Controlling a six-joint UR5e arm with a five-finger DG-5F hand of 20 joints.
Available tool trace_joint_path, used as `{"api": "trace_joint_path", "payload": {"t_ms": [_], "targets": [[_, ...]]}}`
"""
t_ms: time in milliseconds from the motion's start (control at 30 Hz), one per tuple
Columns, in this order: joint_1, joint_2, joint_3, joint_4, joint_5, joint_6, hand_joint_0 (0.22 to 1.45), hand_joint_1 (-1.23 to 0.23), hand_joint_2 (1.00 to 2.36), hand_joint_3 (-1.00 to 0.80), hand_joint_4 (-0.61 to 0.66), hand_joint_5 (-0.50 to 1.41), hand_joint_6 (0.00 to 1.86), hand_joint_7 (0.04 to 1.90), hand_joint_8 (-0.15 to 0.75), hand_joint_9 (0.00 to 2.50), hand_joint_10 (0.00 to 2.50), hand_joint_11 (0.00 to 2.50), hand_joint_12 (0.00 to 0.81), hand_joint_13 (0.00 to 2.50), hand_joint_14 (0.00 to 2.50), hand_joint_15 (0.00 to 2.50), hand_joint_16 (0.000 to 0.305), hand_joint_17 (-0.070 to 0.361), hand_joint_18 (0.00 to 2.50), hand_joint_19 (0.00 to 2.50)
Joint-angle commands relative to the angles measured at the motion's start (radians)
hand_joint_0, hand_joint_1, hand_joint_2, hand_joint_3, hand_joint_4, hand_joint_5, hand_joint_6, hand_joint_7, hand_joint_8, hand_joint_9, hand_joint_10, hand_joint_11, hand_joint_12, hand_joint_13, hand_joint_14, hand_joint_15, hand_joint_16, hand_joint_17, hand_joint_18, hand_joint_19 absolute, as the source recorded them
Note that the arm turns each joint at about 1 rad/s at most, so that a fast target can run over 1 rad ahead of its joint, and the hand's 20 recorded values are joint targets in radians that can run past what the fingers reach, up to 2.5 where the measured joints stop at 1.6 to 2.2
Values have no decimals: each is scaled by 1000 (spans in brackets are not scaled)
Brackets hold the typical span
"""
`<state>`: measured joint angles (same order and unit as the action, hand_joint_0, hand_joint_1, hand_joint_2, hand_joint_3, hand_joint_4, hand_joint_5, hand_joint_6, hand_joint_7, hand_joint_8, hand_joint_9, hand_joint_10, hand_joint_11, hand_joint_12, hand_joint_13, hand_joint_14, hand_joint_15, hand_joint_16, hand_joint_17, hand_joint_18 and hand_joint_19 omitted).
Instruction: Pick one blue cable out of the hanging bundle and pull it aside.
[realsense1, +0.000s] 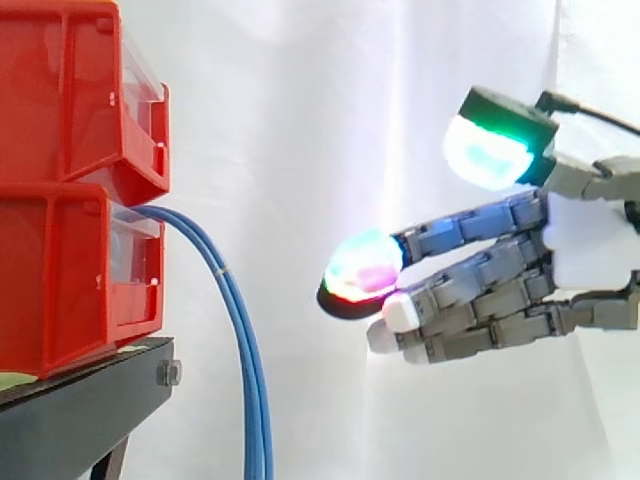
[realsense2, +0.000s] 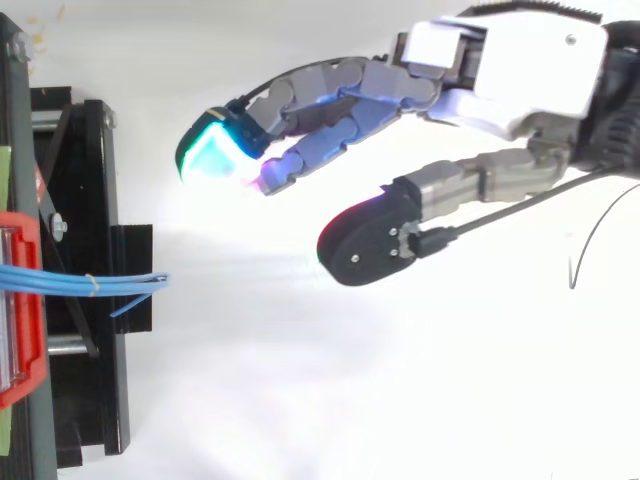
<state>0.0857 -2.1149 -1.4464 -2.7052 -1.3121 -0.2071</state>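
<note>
A bundle of thin blue cables (realsense1: 243, 340) comes out of the lower red bin (realsense1: 80, 275), arcs over and hangs straight down past the stand. From above the cable bundle (realsense2: 95, 283) shows as a short blue run with a small tie round it. My hand (realsense1: 590, 245) is well to the right of the cables and apart from them, with free space between. Its fingers (realsense1: 470, 235) reach out nearly straight toward the bundle, and the thumb is raised above them. Nothing is between the fingers and thumb. In the top view the hand (realsense2: 520, 65) comes in from the upper right.
Two red bins are stacked at the left, the upper bin (realsense1: 75, 90) on the lower one, both on a black stand (realsense1: 90, 395). A white curtain hangs behind. Open room lies between the cables and the fingertips.
</note>
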Motion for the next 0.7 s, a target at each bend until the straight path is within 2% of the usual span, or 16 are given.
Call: {"api": "trace_joint_path", "payload": {"t_ms": [0,100,200,233,467,533,600,633,667], "targets": [[5,-39,0,42,13,-6,553,-540,1000,-500,223,-184,501,582,344,738,0,0,316,404,0,36,33,74,127,0],[6,-45,0,47,22,-8,552,-542,1000,-500,224,-183,501,585,344,745,0,0,317,409,0,37,33,73,127,0],[9,-91,7,82,45,-5,550,-546,1000,-500,228,-179,501,589,345,754,0,0,319,410,0,36,32,73,131,0],[11,-128,44,116,47,-3,549,-547,1000,-500,232,-178,501,590,346,754,0,0,318,412,0,36,33,73,132,0],[14,-209,149,108,37,2,546,-552,1000,-500,241,-169,501,601,346,766,0,0,322,418,0,43,33,74,136,0],[16,-270,213,105,11,17,545,-553,1000,-500,247,-164,501,617,346,765,0,0,324,421,0,57,33,74,138,0],[16,-298,242,107,-6,40,545,-554,1000,-500,250,-160,501,626,345,768,0,0,325,423,0,55,33,75,139,0],[16,-324,276,104,-30,74,545,-555,1000,-500,261,-156,501,634,344,768,0,0,327,426,2,59,33,75,144,0],[16,-327,281,104,-33,80,544,-556,1000,-500,260,-155,501,637,345,768,0,0,328,427,3,58,34,76,145,3]]}}
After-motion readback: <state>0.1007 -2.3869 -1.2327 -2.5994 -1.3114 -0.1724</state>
